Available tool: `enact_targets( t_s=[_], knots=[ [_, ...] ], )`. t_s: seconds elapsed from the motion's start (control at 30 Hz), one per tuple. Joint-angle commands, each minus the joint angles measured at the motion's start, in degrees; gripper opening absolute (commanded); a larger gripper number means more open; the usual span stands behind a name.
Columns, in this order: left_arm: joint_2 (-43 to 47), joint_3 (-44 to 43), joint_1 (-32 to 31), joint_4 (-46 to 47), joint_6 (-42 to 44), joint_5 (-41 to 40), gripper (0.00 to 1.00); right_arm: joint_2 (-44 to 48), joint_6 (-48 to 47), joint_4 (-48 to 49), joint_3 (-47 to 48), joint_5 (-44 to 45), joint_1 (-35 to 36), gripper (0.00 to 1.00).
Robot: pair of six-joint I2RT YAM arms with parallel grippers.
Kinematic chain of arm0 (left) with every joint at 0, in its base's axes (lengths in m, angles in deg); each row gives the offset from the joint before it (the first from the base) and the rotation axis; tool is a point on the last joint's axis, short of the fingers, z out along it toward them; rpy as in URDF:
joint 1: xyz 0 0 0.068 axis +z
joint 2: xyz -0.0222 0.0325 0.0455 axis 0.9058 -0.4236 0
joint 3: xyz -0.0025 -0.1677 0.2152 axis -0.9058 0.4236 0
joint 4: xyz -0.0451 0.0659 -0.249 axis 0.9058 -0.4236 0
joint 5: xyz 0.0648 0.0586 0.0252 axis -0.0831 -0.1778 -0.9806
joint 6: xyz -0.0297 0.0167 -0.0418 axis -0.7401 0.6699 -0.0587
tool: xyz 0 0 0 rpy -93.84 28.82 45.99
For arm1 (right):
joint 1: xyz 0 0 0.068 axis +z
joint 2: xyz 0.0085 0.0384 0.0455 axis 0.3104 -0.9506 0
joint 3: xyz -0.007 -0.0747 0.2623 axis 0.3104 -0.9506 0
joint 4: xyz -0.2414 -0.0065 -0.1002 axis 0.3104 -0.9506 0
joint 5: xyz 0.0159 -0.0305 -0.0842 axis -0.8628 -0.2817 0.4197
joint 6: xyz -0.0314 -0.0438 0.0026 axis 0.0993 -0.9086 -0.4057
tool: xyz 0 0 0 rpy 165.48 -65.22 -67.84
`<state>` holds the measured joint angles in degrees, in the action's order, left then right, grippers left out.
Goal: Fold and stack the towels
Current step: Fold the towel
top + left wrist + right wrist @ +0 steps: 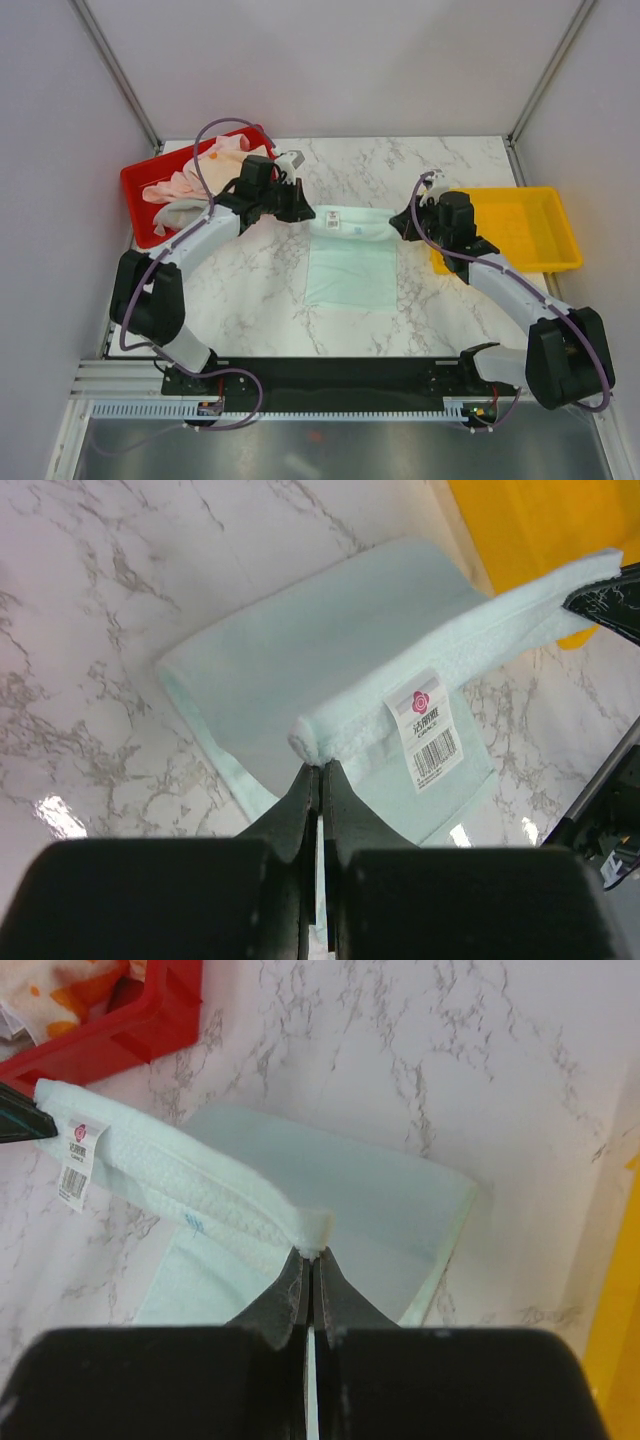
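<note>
Left gripper [320,772]: closed tight on one lifted corner of the pale mint towel [350,272]. Right gripper [311,1253]: pinched likewise on the opposite corner. Towel: held edge stretched between them, the remainder flat on the marble table [250,300], between red tray [130,185] and yellow tray [560,262]. Handling advice: carry both corners level and together toward the near edge, tension even, so the edges meet squarely.

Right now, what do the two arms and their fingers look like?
Left arm and right arm: white curved links, black joint housings, a purple cable looping along each. Fingers: black, tapering to narrow tips.
</note>
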<state>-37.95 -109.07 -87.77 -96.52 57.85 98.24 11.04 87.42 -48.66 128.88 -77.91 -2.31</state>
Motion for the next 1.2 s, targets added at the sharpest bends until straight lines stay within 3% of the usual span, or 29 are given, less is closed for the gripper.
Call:
enact_targets(
  t_s=[0.0,0.53,0.83,1.17],
  knots=[
    [4.7,4.2,-2.0,1.9,-0.8,-2.9,0.02,4.3,4.5,1.2,-3.8,-0.7,0.9,0.0],
    [11.6,16.0,-7.8,2.4,-7.2,-16.5,0.02,11.4,8.9,1.2,-14.9,-1.5,4.7,0.0],
    [15.0,13.9,-8.5,1.1,-6.7,-17.9,0.02,14.0,9.2,0.2,-14.9,-0.5,4.8,0.0],
    [17.6,23.9,-12.8,3.1,-10.7,-18.6,0.02,17.9,10.1,-1.2,-20.5,-1.3,5.4,0.0]
  ],
)
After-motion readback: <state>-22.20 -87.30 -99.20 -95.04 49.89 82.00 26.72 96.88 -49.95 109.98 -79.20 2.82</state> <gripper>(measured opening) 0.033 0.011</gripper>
